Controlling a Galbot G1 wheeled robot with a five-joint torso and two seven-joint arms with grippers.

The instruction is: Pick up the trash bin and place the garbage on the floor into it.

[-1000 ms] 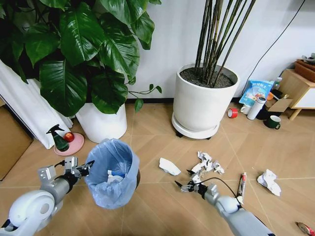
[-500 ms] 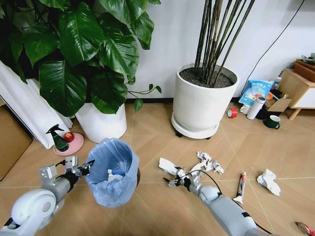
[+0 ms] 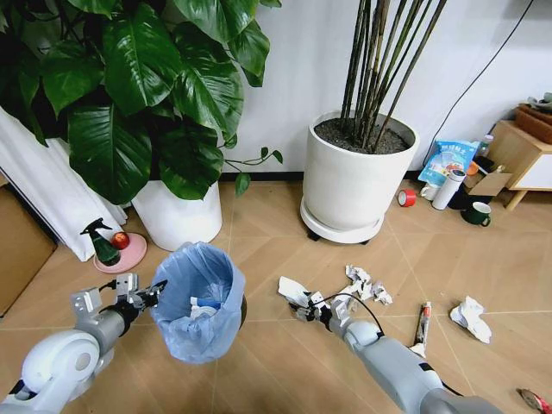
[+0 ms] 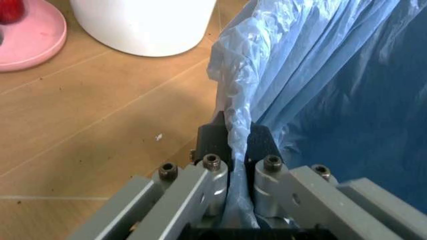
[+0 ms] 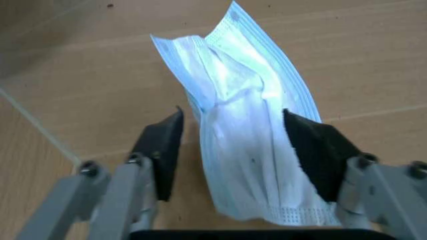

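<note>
Litter on a herringbone wooden floor [image 3: 483,259], near white plant pots [image 3: 357,177].
Left claw [image 4: 231,145] pinches the trash bin [image 3: 197,302] bag; right claw [image 5: 243,150] is spread around a blue-white face mask [image 5: 247,150].

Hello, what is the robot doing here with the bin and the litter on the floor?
The robot is clearing litter. Its left gripper is shut on the rim of the trash bin, pinching the blue bag liner, and holds it beside the plant pot. Its right gripper is open around a pale blue face mask lying on the wooden floor, not yet closed on it. More paper scraps lie nearby.
</note>
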